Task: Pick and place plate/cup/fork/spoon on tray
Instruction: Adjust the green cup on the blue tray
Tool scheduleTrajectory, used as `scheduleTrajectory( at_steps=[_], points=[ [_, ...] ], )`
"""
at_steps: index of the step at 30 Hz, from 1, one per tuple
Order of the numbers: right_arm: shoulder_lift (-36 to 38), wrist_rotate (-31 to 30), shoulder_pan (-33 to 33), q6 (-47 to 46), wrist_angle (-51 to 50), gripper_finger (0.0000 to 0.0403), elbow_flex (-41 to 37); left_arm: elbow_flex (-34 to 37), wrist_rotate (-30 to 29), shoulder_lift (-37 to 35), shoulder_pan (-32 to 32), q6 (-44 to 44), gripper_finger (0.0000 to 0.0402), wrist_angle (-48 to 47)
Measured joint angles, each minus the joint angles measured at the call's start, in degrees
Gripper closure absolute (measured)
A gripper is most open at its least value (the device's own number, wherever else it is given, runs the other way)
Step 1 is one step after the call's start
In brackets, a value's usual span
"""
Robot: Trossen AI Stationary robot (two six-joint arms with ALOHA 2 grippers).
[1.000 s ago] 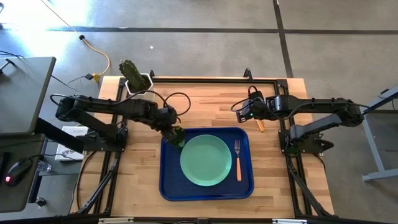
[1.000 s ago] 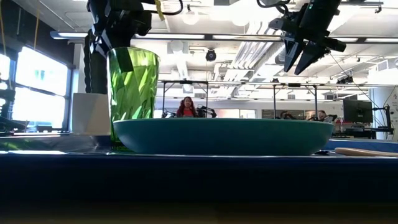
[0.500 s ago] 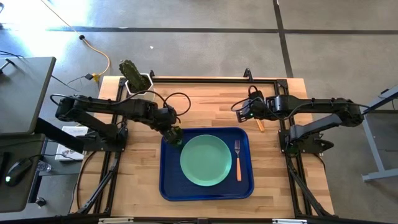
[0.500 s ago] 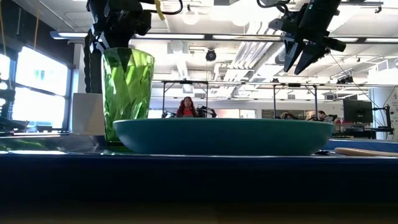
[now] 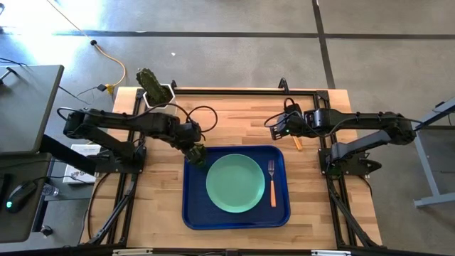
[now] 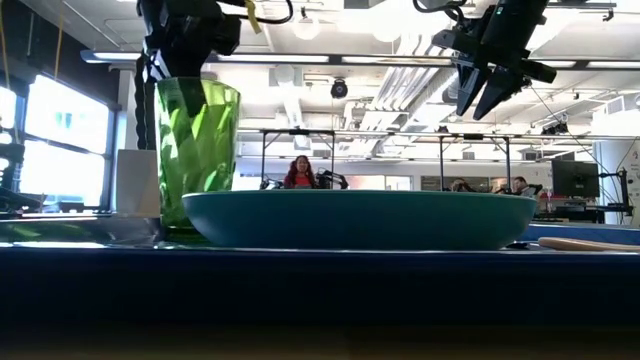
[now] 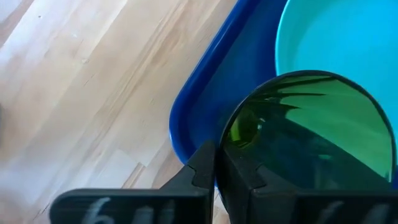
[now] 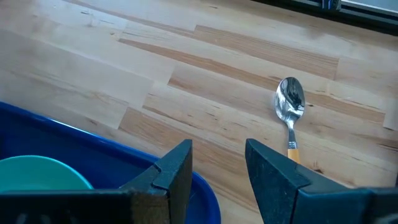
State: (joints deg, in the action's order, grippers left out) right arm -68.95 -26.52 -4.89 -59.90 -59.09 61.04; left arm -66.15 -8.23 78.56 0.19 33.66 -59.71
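Observation:
The olive-green cup (image 5: 197,153) stands upright at the far left corner of the blue tray (image 5: 193,213), beside the mint-green plate (image 5: 235,183); in the low view the cup (image 6: 198,150) has the right part of its base hidden behind the plate (image 6: 360,220). My left gripper (image 7: 219,165) is shut on the cup from above. The fork (image 5: 271,182) lies on the tray, right of the plate. The spoon (image 8: 290,112) lies on the bare table beyond the tray's far right corner. My right gripper (image 8: 217,155) hangs open above the table near the spoon, holding nothing. My left gripper pinches the cup's wall at its rim (image 7: 221,140), one finger inside the cup and one outside. The fingers come from above, slanting steeply down. The cup stays upright; whether its base rests on the tray I cannot tell, since the plate hides part of it.
A white pot with a cactus (image 5: 156,91) stands at the table's far left corner. Bare wood lies left of the tray (image 7: 93,93) and between the tray and the spoon (image 8: 186,93). People and desks show in the room behind (image 6: 300,172).
My left gripper has shut on the cup's rim. The cup has shifted a little toward the tray's left edge and stays upright. My right gripper has kept still.

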Motion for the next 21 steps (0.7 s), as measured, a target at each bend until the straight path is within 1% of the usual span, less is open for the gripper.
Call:
scheduleTrajectory(
  at_steps=[5, 12, 21],
  points=[
    [0.0, 0.02, 0.0, 0.0, 0.0, 0.0263, 0.0, -2.06, -1.27, -0.07, 0.0, -1.36, 0.0395, -0.7],
    [0.0, 0.04, 0.0, 0.0, -0.15, 0.0263, 0.0, -2.07, -0.96, -0.07, 0.0, -1.35, 0.0396, -3.9],
    [0.0, 0.07, 0.0, 0.0, -0.2, 0.0263, 0.0, -2.07, -0.92, 0.34, 0.02, -1.32, 0.0396, -3.52]
  ],
)
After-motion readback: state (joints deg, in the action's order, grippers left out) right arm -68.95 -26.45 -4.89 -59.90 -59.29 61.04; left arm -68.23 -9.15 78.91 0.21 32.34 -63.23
